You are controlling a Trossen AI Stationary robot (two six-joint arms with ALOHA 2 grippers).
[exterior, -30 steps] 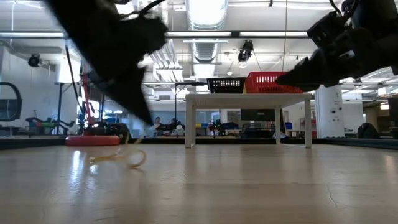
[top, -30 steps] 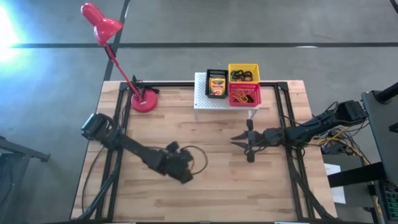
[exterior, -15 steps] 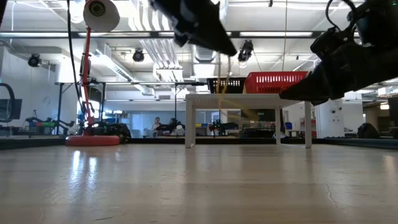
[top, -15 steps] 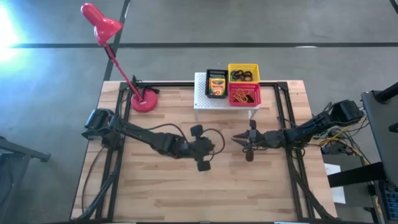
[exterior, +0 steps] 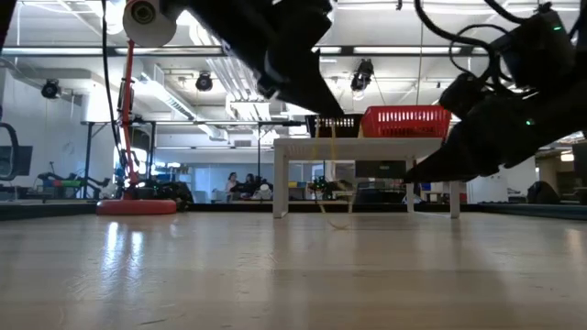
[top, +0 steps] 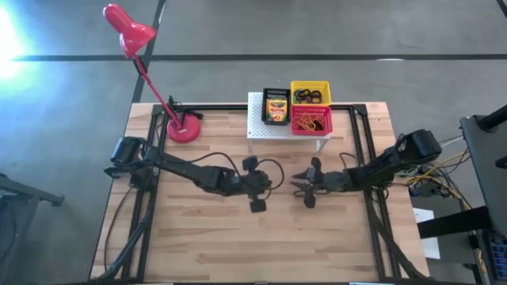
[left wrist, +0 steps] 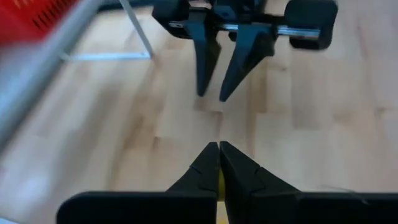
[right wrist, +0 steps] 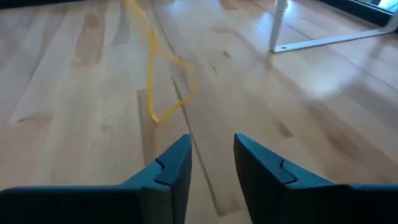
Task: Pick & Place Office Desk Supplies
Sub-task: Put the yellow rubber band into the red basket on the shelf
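Note:
My left gripper (top: 272,188) is over the middle of the table, shut on a yellowish rubber band (exterior: 330,188) that hangs under it. My right gripper (top: 294,184) faces it from the right, a short way off and low over the wood. Its fingers are open and hold nothing, as the left wrist view (left wrist: 211,96) and its own wrist view (right wrist: 211,146) show. The band (right wrist: 152,74) dangles just ahead of those fingers. On the white stand (top: 265,128) at the far edge, a crayon box (top: 276,108) lies in a black bin. My left gripper pinches the band's upper end (left wrist: 219,182) between its two shut fingertips. The fingers slant down toward the table's right side. The band hangs slack below them as a long loop (exterior: 332,147). Whether its lowest part touches the wood, I cannot tell.
A yellow bin (top: 310,93) with dark rings and a red bin (top: 310,120) with bands sit on the stand beside the black one. A red desk lamp (top: 184,127) stands at the far left. Bare wood lies along the near side (top: 253,245).
My left gripper has swung from the near left toward the table's middle, rising and rolling as it went. The rubber band, which lay on the wood, now hangs below it. My right gripper has sunk toward the table.

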